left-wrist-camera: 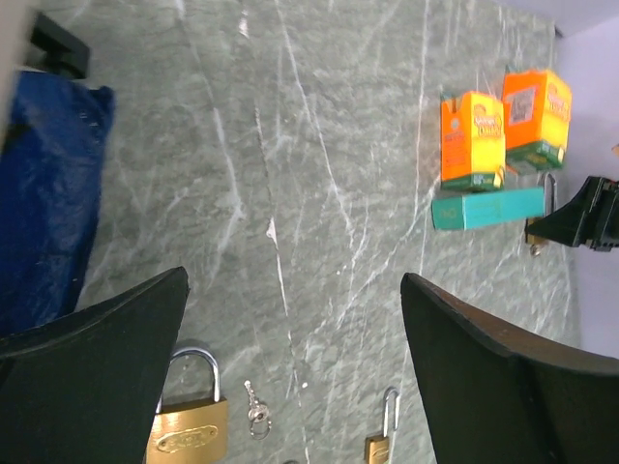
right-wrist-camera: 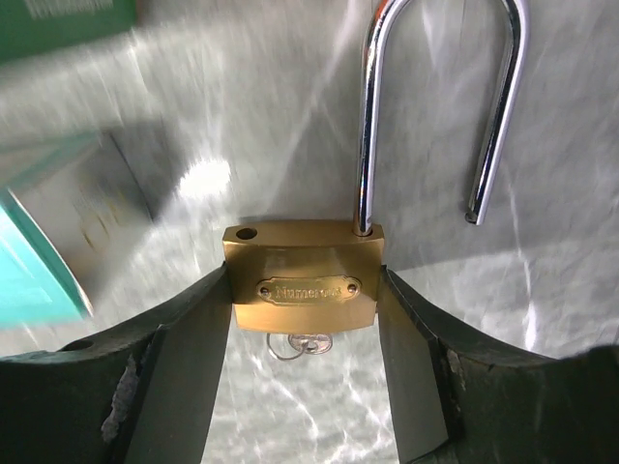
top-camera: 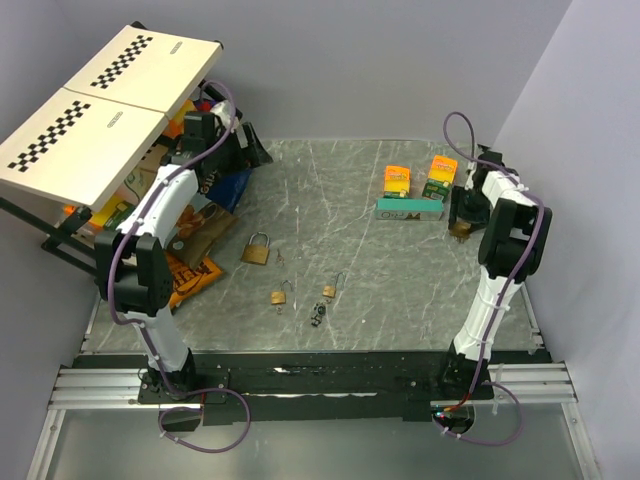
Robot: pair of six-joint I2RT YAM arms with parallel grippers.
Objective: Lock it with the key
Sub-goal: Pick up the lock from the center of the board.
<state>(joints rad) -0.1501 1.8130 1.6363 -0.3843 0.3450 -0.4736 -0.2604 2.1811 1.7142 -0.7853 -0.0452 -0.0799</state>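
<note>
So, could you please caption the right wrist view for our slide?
Right gripper, jaws clamping a brass padlock by its body, shackle open.

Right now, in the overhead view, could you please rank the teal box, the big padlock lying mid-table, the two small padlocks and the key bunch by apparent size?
1. teal box
2. big padlock
3. left small padlock and right small padlock: alike, tied
4. key bunch, slightly smaller, a close call

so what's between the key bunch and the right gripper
Bare table, in the top view; a small brass padlock sits beside the key bunch, just off the line to the right gripper.
</note>
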